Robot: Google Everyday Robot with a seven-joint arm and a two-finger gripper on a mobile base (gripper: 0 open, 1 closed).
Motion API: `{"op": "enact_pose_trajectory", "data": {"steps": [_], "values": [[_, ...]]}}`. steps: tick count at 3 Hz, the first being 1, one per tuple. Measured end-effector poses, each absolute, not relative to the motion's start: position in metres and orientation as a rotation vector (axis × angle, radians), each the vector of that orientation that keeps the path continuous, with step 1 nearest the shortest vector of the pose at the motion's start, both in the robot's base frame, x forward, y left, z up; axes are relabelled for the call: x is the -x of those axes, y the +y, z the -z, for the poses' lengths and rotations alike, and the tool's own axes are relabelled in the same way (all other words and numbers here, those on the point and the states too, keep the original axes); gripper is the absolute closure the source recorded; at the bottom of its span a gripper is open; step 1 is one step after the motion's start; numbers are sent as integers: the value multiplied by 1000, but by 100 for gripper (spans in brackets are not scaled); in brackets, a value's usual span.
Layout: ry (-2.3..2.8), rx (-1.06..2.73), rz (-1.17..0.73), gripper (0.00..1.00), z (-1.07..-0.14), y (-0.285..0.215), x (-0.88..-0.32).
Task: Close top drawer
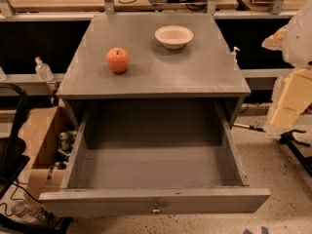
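The top drawer [155, 200] is a wide grey wooden drawer, pulled far out toward me from under the grey cabinet top [195, 74]. Its deep box is empty inside. Its flat front panel runs along the bottom of the view, with a small silver knob [156, 209] at its centre. My gripper [291, 94] shows as a pale white and yellowish shape at the right edge, right of the cabinet and above the drawer's level. It is apart from the drawer and touches nothing that I can see.
An orange-red apple [118, 60] and a white bowl [174, 36] sit on the cabinet top. A cardboard box [41, 140] and a black chair [10, 130] stand to the left. A clear bottle [44, 69] is at back left. Black stand legs [298, 147] lie on the floor at right.
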State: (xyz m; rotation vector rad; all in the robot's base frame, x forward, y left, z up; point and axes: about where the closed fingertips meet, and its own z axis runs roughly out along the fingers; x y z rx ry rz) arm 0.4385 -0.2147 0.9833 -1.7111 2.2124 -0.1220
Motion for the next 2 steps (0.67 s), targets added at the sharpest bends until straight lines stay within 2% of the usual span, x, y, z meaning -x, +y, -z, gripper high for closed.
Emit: {"op": "enact_pose_trajectory", "data": {"steps": [1, 2], "values": [[2212, 1711, 122, 0, -983, -215, -438], [2202, 1684, 93, 11, -964, -219, -428]]}}
